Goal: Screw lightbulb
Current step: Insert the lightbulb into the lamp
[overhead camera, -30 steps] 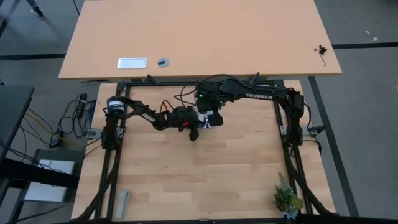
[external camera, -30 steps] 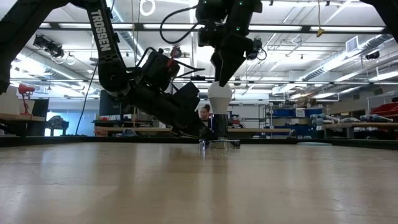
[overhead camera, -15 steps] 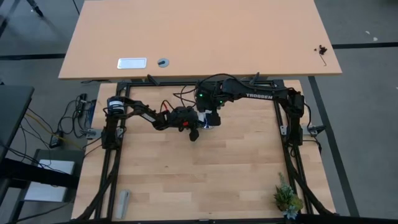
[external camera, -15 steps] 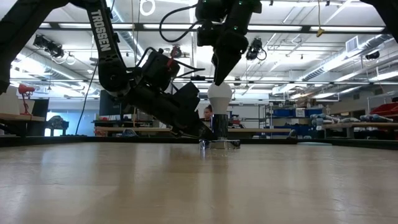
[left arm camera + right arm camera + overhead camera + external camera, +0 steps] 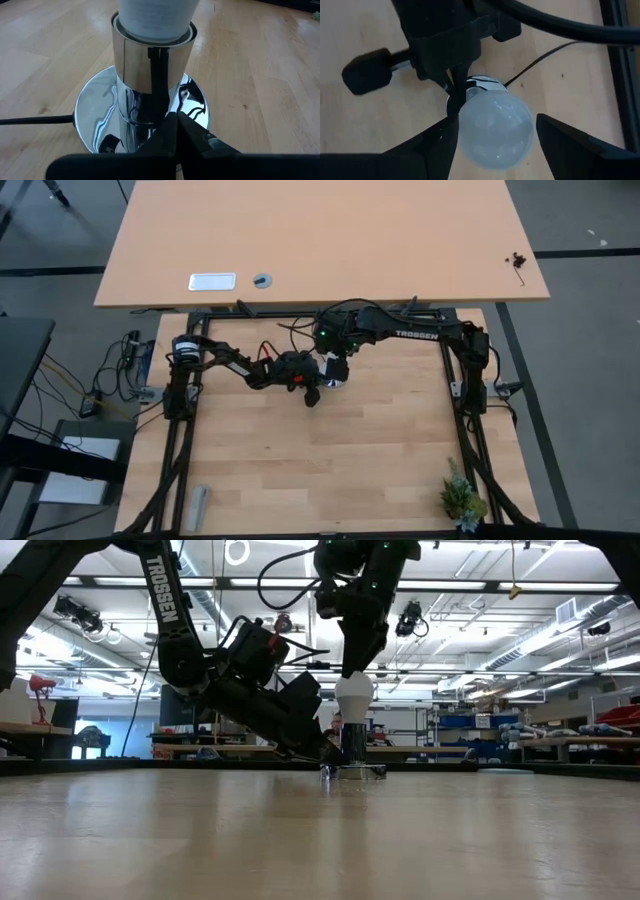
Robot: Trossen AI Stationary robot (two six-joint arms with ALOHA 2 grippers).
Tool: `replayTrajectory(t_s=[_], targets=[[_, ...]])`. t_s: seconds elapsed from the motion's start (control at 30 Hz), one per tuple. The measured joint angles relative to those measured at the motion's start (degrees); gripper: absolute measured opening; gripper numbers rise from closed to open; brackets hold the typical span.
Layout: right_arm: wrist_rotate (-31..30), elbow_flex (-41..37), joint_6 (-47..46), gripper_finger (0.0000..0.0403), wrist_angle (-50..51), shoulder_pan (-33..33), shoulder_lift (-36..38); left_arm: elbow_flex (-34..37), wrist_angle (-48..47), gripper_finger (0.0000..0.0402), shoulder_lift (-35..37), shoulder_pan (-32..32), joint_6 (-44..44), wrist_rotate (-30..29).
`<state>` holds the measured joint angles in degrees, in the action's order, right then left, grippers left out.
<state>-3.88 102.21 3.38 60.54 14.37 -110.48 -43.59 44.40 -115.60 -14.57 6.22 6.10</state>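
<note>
Wooden planks form the worktop [image 5: 330,450], and from above we see both arms meet near its far middle, with a small plant [image 5: 462,502] at a near corner. At table height, we see the lightbulb [image 5: 352,692] upright in the shiny socket base [image 5: 354,752], the right gripper [image 5: 352,668] above it. Our left wrist view shows the left gripper [image 5: 176,131], jaws pressed together, against the socket base. Our right wrist view shows spread jaws flanking the lightbulb; contact unclear.
</note>
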Motion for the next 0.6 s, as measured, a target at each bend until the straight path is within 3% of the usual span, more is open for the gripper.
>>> replayTrajectory(t_s=[0.23, 0.4, 0.6], targets=[[-0.1, 0.0, 4.2, 0.0278, 0.0, 0.0, 0.0, 0.0, 0.0, 0.0009, 0.0, 0.0, 0.0, 0.0], [0.0, 0.0, 14.0, 0.0283, 0.9, -0.5, 0.0, 0.0, 0.0, 0.0009, 0.0, 0.0, -0.2, 0.0], [4.1, -0.3, 18.9, 0.0283, 2.2, 0.8, 0.0, 0.0, 0.0, 0.0009, 0.0, 0.0, -0.2, 0.0]])
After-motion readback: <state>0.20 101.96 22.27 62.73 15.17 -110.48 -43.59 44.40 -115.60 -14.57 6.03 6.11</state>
